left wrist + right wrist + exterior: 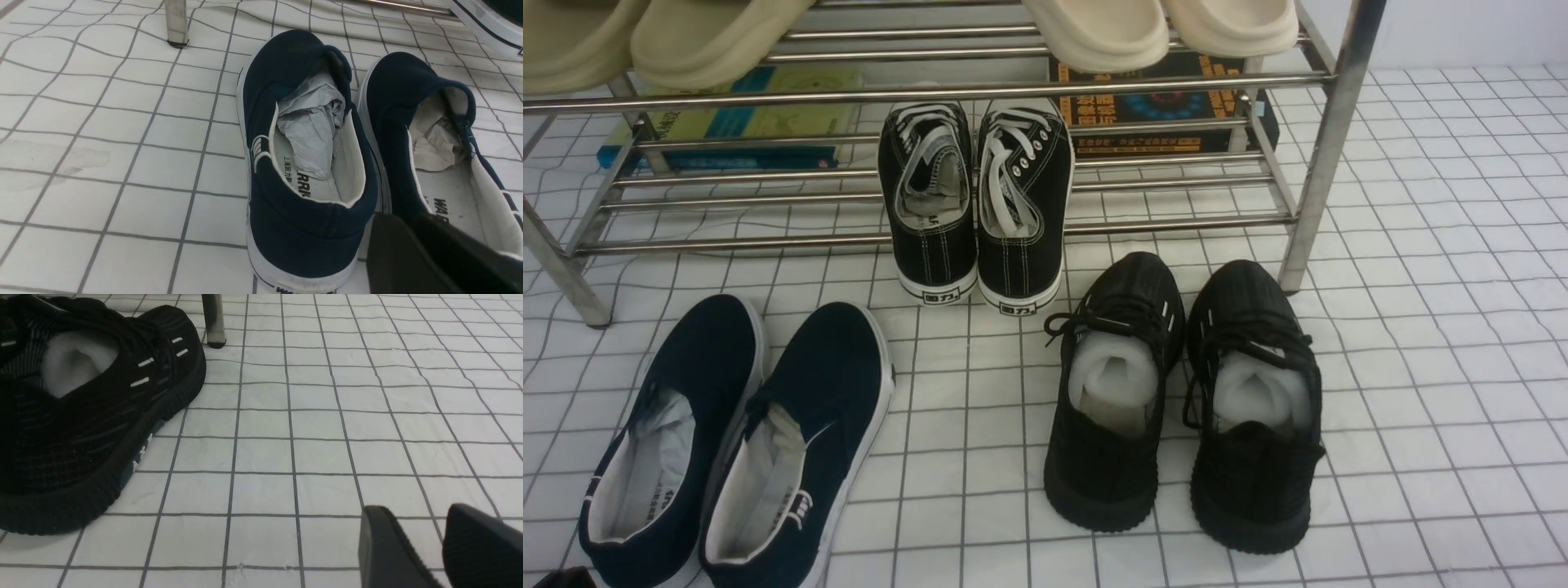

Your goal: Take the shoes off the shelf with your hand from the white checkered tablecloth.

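The navy slip-on shoes (727, 441) stand side by side on the white checkered tablecloth (1421, 367), in front of the steel shelf (931, 88) and off it, toes toward it. Both are stuffed with paper. In the left wrist view my left gripper (408, 220) hangs just behind their heels (302, 237), overlapping the right shoe's heel, with its fingers together and nothing seen between them. My right gripper (410, 514) hovers low over bare cloth with a small gap between its fingers, empty. Neither gripper shows clearly in the front view.
Black canvas lace-up sneakers (976, 196) sit on the shelf's lower tier with their heels over the front bar. All-black knit sneakers (1176, 408) stand on the cloth, left of my right gripper (81, 428). Beige slippers (1094, 28) lie on the top tier. Books (743, 114) lie behind.
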{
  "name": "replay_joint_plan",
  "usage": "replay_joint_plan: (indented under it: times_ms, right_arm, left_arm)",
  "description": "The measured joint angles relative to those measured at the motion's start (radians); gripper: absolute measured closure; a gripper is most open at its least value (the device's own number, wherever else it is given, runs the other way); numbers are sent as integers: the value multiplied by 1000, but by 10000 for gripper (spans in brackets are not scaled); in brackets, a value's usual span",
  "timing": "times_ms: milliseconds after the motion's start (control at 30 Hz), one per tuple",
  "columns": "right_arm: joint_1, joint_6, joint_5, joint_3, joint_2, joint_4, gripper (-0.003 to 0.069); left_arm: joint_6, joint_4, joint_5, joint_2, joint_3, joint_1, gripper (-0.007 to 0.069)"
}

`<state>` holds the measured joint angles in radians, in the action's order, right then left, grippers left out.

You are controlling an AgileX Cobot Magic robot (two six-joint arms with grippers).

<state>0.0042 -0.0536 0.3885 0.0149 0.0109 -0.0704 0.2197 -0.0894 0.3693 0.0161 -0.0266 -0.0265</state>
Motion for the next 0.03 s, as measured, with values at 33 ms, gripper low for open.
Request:
replay_joint_plan:
  times_ms: [33]
  right_arm:
    - [0,0,0,0,0,0,420]
  left_arm:
    - [0,0,0,0,0,0,531]
